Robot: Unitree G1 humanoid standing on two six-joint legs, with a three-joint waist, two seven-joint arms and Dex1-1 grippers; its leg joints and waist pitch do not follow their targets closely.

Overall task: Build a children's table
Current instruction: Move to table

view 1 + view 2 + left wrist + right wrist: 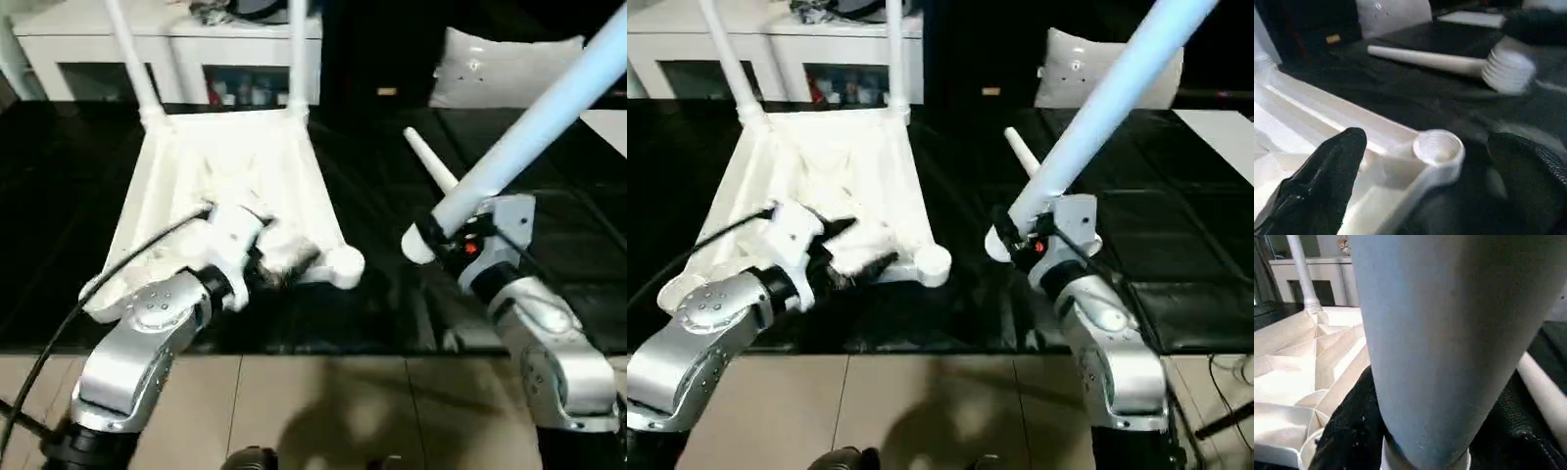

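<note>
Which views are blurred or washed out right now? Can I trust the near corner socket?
Left wrist view: the empty corner socket reads clearly, while the threaded leg end beyond it is smeared. Left eye view: the tabletop underside is blown out white, ribs barely legible. Right wrist view: the held leg looms close and soft.

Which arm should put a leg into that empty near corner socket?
Right. The right gripper already holds a leg, beside the empty socket. The left gripper is open, empty-handed, over the tabletop.
</note>
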